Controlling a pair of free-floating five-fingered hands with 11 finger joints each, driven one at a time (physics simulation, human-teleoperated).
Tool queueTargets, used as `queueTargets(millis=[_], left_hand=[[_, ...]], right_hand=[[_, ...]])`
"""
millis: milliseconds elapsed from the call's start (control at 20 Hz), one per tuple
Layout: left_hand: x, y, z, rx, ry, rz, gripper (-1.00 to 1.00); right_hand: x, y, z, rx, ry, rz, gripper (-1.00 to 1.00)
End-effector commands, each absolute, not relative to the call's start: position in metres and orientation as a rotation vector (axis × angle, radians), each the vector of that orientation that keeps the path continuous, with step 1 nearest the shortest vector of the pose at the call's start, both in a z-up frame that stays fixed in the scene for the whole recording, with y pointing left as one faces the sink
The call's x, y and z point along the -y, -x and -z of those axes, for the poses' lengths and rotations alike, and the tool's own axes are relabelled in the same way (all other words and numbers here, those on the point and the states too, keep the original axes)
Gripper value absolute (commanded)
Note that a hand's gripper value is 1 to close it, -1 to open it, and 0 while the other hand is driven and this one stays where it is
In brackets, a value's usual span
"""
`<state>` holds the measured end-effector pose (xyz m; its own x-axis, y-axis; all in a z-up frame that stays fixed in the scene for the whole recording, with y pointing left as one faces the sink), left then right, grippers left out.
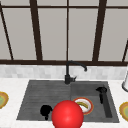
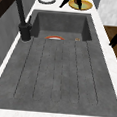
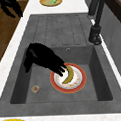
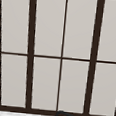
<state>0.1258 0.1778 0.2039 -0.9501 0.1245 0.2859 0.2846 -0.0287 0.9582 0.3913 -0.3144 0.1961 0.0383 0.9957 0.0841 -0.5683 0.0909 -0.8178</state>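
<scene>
A white plate with an orange rim (image 3: 72,82) lies on the basin floor and carries a banana (image 3: 68,76). The plate's rim also shows in the front view (image 1: 87,103) and the left side view (image 2: 54,37). My right hand (image 3: 45,58) hovers well above the basin with its fingers stretched out, and their tips only overlap the banana in the right side view. That hand also shows in the front view (image 1: 101,90) at the basin's right. My left hand (image 1: 46,110) hangs by the sink's front edge, fingers relaxed, holding nothing. It appears over the floor in the right side view (image 3: 9,7).
A red ball (image 1: 67,115) hangs close before the front view's camera. The black faucet (image 1: 68,72) stands behind the basin, with the ribbed drainboard (image 3: 60,29) to the left. A small round item (image 3: 35,89) lies in the basin. Yellow plates (image 1: 2,100) (image 1: 124,110) flank the sink, and a white container (image 1: 125,83) stands at the right.
</scene>
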Motion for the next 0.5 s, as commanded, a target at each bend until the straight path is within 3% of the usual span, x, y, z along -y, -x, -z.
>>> queueTargets(millis=[0, 450], left_hand=[[-0.178, -0.126, -0.204, 2.106, 0.446, 2.128, 0.0], [-0.178, -0.126, -0.204, 2.106, 0.446, 2.128, 0.0]], right_hand=[[0.331, -0.372, -0.21, 0.784, 0.69, -1.347, -1.0], [0.355, -0.326, -0.244, 0.791, 0.68, -1.353, -1.0]])
